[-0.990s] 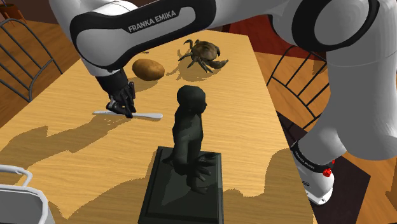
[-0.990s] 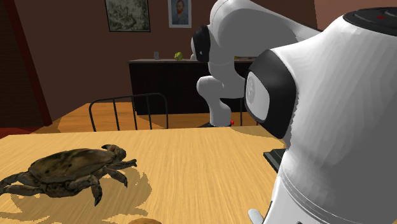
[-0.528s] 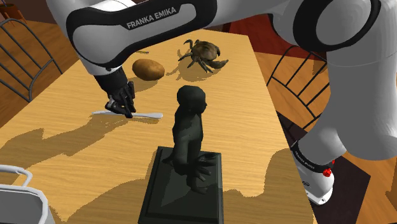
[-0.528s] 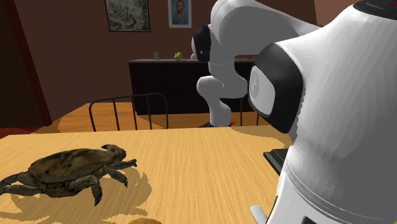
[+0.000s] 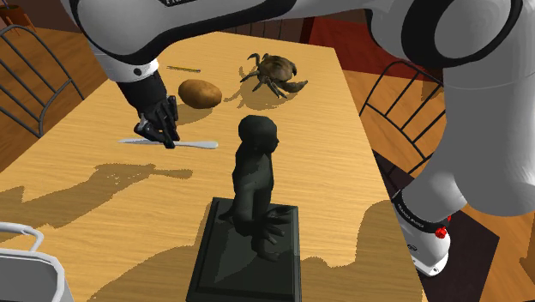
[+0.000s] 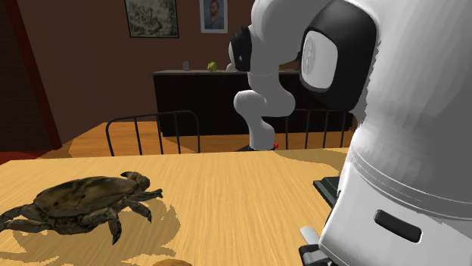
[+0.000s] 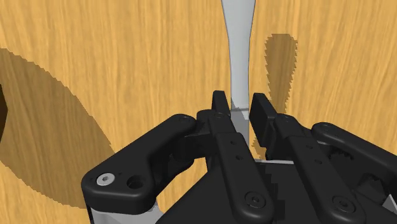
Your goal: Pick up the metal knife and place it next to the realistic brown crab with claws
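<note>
A pale grey knife [image 5: 190,144] hangs level just above the wooden table [image 5: 326,172], its shadow lying apart from it on the wood. My black gripper [image 5: 163,135] is shut on it near its middle. In the wrist view the handle runs out from between the fingertips [image 7: 221,105], which clasp it at the gripper [image 7: 240,109]. The brown crab with claws [image 5: 273,70] sits at the table's far end, beyond the gripper; it also appears large in the second exterior view [image 6: 79,204].
A brown potato [image 5: 200,93] lies between gripper and crab. A dark statue on a square base [image 5: 255,184] stands mid-table, close to the knife's handle end. A thin yellow stick [image 5: 183,69] lies farther back. Chairs [image 5: 403,94] flank the table; a white container [image 5: 26,266] sits lower left.
The gripper has risen off the table with the knife and shifted slightly toward the far end; the knife's shadow has separated from it.
</note>
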Action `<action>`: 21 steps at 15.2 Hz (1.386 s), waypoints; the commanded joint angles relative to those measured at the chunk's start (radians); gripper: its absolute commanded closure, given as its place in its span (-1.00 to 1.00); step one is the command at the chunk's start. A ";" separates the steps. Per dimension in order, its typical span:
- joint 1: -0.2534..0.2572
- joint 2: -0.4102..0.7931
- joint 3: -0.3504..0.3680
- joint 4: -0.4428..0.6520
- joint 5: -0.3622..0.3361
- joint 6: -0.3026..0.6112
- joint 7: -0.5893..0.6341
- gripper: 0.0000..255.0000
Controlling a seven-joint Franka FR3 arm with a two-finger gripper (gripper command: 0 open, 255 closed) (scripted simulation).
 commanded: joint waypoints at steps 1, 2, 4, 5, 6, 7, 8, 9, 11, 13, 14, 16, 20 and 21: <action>0.000 -0.007 0.001 0.017 0.002 -0.024 -0.001 1.00; 0.001 -0.008 0.002 0.028 0.002 -0.036 -0.002 1.00; 0.003 -0.011 0.002 0.052 0.003 -0.062 -0.002 1.00; 0.005 -0.011 0.003 0.064 0.004 -0.075 -0.003 1.00; 0.006 -0.011 0.003 0.077 0.004 -0.088 -0.003 1.00; 0.008 -0.011 0.003 0.091 0.004 -0.101 -0.003 1.00; 0.009 -0.011 0.003 0.105 0.004 -0.115 -0.003 1.00; 0.011 -0.010 0.004 0.120 0.004 -0.129 -0.004 1.00; 0.015 -0.008 0.004 0.152 0.004 -0.158 -0.004 1.00; 0.020 -0.003 0.004 0.187 0.003 -0.188 -0.005 1.00; 0.023 0.000 0.004 0.206 0.003 -0.203 -0.005 1.00; 0.029 0.007 0.003 0.246 0.001 -0.236 -0.005 1.00; 0.043 0.027 0.002 0.329 -0.003 -0.297 -0.007 1.00; 0.009 -0.042 0.007 0.214 0.011 -0.252 -0.016 1.00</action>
